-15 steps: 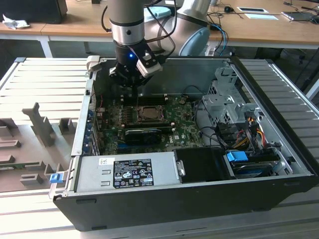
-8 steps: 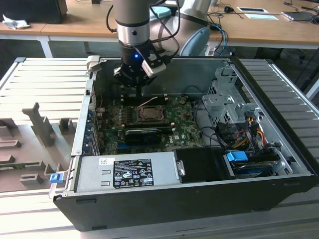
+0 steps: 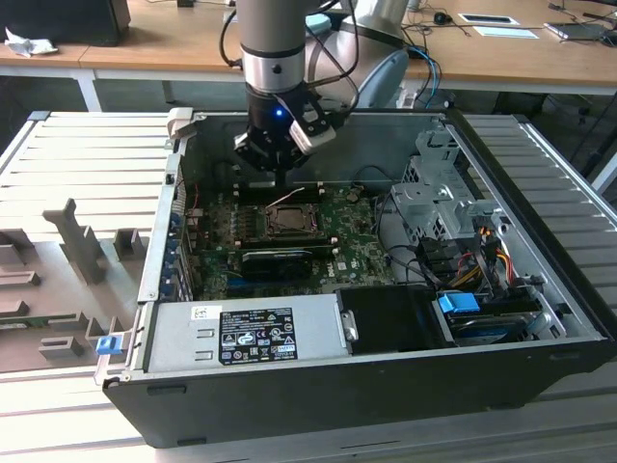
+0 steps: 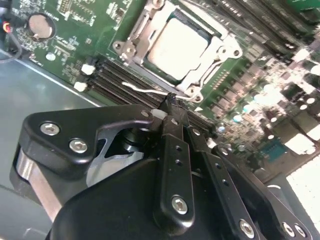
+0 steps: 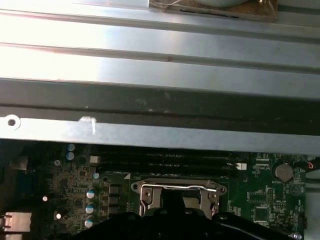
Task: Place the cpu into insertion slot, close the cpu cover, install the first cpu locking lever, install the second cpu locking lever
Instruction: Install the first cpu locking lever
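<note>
The cpu [image 4: 177, 47] lies flat in the insertion slot [image 3: 273, 228] on the green motherboard, silver top up. The cpu cover [image 4: 220, 49], a silver frame, lies closed around it. A thin wire locking lever [image 4: 142, 91] runs along the socket's edge beside the memory slots; it stands slightly raised in the exterior view. My gripper [image 4: 170, 104] hangs just over that edge with its black fingers [image 4: 175, 150] together, tips beside the lever's middle. Whether the wire is pinched between them I cannot tell. In the first wrist view the lever [image 5: 175, 187] crosses the socket.
Long black memory slots [image 4: 115, 80] run beside the socket. A black card [image 3: 280, 258] lies nearer the case front, with the power supply [image 3: 246, 333] beyond it. A drive cage [image 3: 439, 198] and loose cables [image 3: 463, 260] fill the exterior view's right. Case walls surround the board.
</note>
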Motion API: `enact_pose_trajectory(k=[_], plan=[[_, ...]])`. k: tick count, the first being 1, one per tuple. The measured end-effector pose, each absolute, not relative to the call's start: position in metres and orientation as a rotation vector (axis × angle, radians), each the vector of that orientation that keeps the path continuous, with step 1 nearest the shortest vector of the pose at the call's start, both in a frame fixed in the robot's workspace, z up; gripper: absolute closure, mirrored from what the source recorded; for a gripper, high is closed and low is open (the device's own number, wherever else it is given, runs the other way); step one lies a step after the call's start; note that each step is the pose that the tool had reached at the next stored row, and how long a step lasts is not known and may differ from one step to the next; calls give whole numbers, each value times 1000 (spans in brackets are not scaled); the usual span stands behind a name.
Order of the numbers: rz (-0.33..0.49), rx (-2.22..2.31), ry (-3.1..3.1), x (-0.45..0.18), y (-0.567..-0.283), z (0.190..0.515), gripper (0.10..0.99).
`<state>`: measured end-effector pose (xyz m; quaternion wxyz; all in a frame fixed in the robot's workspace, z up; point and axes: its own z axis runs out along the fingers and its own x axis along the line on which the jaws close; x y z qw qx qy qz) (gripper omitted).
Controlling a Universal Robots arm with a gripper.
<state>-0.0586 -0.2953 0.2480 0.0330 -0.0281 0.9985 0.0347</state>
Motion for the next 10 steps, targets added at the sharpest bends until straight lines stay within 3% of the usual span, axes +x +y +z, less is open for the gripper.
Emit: enact_pose_trajectory(k=[2,10], plan=[[145,-85,3071,-57,-296,247,980],[151,-154,3070,-55,-296,241,980]])
